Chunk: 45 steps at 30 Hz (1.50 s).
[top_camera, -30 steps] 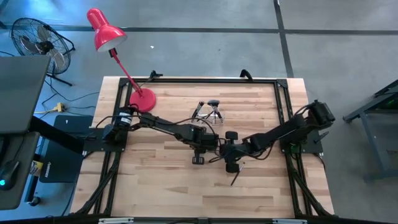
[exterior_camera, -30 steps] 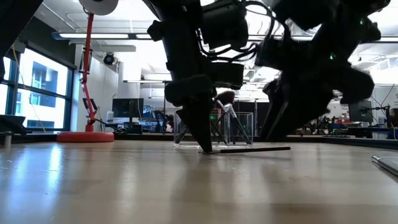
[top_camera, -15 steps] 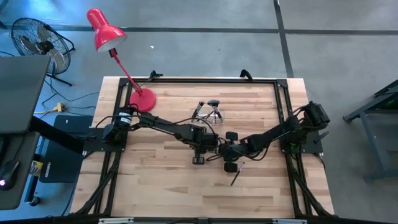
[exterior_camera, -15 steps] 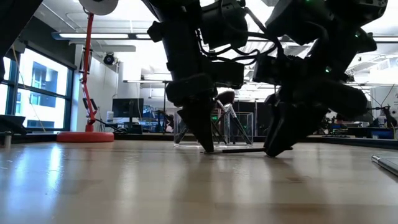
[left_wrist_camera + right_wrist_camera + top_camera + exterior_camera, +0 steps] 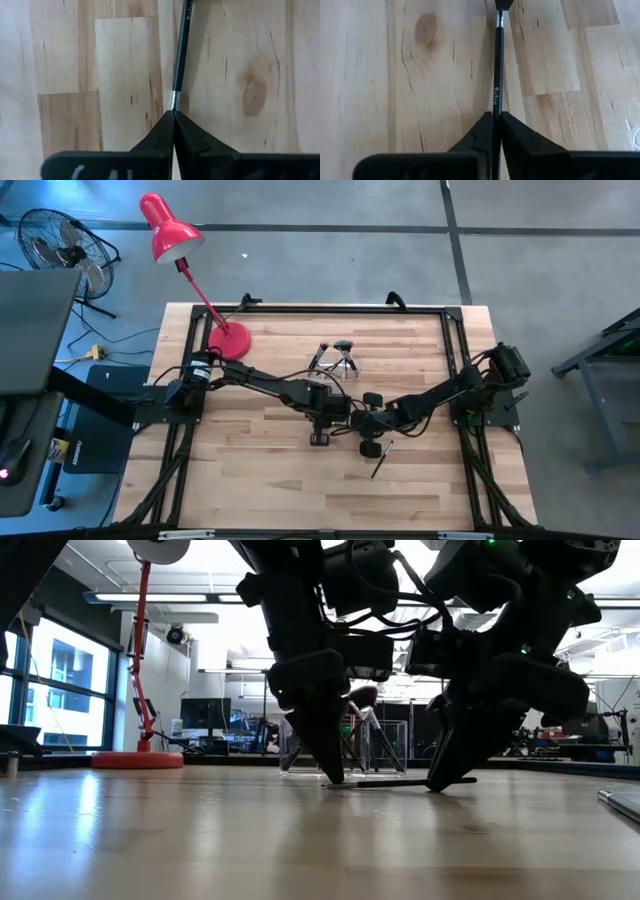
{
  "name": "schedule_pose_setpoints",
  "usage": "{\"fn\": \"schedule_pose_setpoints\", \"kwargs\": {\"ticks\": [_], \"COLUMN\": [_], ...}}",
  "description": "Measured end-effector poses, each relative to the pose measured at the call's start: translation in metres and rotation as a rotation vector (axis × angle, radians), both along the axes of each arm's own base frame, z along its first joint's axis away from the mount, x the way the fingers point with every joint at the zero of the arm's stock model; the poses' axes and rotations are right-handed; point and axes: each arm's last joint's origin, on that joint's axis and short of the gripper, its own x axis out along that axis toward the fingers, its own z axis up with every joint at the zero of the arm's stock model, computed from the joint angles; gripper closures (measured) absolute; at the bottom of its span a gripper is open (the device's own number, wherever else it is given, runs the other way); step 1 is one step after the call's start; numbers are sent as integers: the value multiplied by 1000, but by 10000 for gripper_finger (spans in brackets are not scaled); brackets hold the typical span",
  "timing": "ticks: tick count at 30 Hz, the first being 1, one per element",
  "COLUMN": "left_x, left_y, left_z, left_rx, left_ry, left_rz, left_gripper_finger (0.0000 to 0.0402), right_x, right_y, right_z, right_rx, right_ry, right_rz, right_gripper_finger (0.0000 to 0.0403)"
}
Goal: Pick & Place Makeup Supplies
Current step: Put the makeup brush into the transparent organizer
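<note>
The thin black liner (image 5: 496, 90) lies flat on the wooden worktop (image 5: 250, 470) near its middle, a slim stick with pale lettering on the barrel and a short silvery band near one end. It looks light, stiff and smooth — easy to lift, but apt to roll or slip out of a pinch, and with so narrow a barrel the jaws must meet squarely across it. Each end has a gripper on it: the left gripper (image 5: 173, 116) stands with its jaws fully closed, tips pinching the end beyond the silvery band, and the right gripper (image 5: 496, 118) has its jaws drawn in around the lettered barrel, gripping the opposite end. In the low view the liner spans between the two sets of dark fingers, down at the worktop surface. Held at both ends, it would probably best be carried level, since a tilt could let it slide. Another dark pencil-like piece (image 5: 380, 459) lies loose just beside the right gripper, and the clear holder (image 5: 336, 359) with a few supplies stands further back — near the red lamp (image 5: 170, 228).
</note>
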Motion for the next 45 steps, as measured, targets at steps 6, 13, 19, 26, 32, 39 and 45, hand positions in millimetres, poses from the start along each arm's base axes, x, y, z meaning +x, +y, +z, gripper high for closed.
{"fn": "schedule_pose_setpoints", "kwargs": {"ticks": [6, 13, 19, 26, 32, 39, 45], "left_x": [0, 0, 0, -13, -28, -75, -125], "left_y": [0, 0, -2, 1, 5, 11, 17], "left_z": [0, 0, 2, 24, 36, 34, 34], "left_rx": [-14, -32, -92, -36, 26, -80, -174], "left_ry": [-1, -2, 6, 22, 40, -37, -231], "left_rz": [38, 85, 90, 106, 112, 198, 344], "left_gripper_finger": [389, 353, 321, 310, 309, 309, 309], "right_x": [0, -1, -1, -1, -2, -1, 2], "right_y": [0, 0, 0, 0, 1, 1, 1], "right_z": [0, -1, -1, -1, -1, -1, 1], "right_rx": [4, 22, 34, 52, 56, 57, 53], "right_ry": [3, 5, 9, 11, 13, 1, -44], "right_rz": [-1, -30, -40, -54, -52, -50, -70], "right_gripper_finger": [390, 395, 386, 394, 384, 392, 392]}}
